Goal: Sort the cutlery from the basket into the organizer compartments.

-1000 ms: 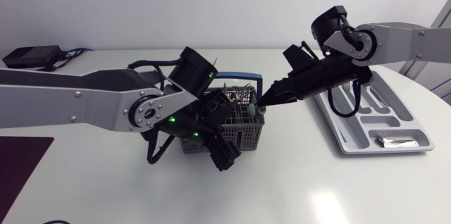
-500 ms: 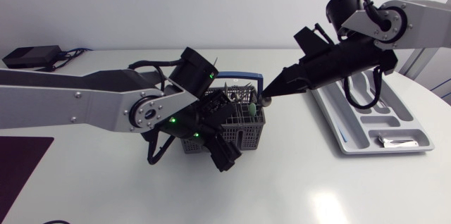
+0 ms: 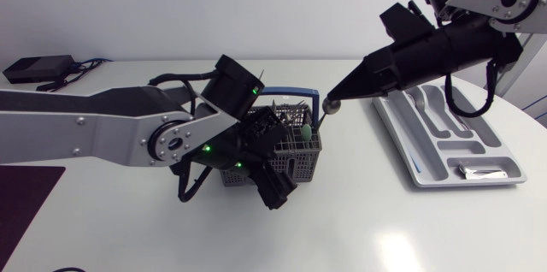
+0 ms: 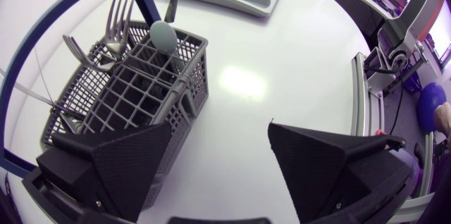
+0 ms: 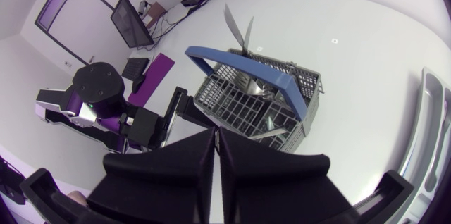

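The grey mesh basket [image 3: 295,165] with a blue handle [image 3: 295,94] stands mid-table and holds forks [image 4: 116,20] and a pale green spoon [image 4: 163,37]. My right gripper [image 3: 333,105] hangs just above the basket's right rim, shut on a slim metal piece of cutlery [image 3: 324,121] that still dips into the basket. In the right wrist view its fingers [image 5: 190,160] are pressed together and hide the piece. My left gripper [image 3: 272,188] is open at the basket's near side, one finger [image 4: 127,168] against the basket's wall [image 4: 134,90]. The grey organizer [image 3: 402,148] lies at the right.
The organizer holds some cutlery in its far compartments [image 3: 427,101] and a shiny piece [image 3: 479,172] in the near one. A black box with cables [image 3: 34,68] sits at the back left. A dark purple mat [image 3: 26,195] lies at the left edge.
My right gripper has risen and drawn back to the right from the basket, pulling the slim piece upward. The left arm and basket have stayed put.
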### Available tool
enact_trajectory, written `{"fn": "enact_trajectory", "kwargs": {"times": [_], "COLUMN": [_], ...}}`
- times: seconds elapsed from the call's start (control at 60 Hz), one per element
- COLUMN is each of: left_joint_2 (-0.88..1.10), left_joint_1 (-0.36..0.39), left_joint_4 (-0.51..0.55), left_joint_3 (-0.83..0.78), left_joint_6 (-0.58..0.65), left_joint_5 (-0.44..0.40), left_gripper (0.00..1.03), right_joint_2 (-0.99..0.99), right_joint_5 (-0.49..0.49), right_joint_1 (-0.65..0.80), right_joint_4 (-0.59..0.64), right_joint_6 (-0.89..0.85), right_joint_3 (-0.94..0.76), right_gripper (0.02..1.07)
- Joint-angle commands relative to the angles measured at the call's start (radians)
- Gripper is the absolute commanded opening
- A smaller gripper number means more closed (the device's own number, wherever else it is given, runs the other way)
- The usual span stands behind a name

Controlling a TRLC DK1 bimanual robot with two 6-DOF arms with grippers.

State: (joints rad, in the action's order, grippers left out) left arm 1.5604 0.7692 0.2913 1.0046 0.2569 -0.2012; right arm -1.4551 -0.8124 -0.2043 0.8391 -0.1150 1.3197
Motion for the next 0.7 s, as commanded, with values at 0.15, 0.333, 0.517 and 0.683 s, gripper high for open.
{"fn": "enact_trajectory", "kwargs": {"times": [0.15, 0.333, 0.517, 0.683], "left_joint_2": [-0.042, -0.028, -0.028, -0.01], "left_joint_1": [0.004, 0.019, 0.025, 0.033], "left_joint_4": [-0.047, -0.063, -0.066, -0.076], "left_joint_3": [-0.055, -0.064, -0.061, -0.05], "left_joint_6": [-0.033, -0.062, -0.081, -0.113], "left_joint_5": [0.019, 0.135, 0.221, 0.301], "left_gripper": [0.95, 0.95, 0.96, 0.96], "right_joint_2": [0.059, 0.087, 0.111, 0.137], "right_joint_5": [-0.03, -0.051, -0.065, -0.067], "right_joint_1": [0.013, 0.029, 0.049, 0.062], "right_joint_4": [0.04, 0.068, 0.098, 0.118], "right_joint_6": [0.009, 0.009, -0.005, -0.018], "right_joint_3": [0.038, 0.05, 0.052, 0.036], "right_gripper": [0.08, 0.08, 0.08, 0.08]}}
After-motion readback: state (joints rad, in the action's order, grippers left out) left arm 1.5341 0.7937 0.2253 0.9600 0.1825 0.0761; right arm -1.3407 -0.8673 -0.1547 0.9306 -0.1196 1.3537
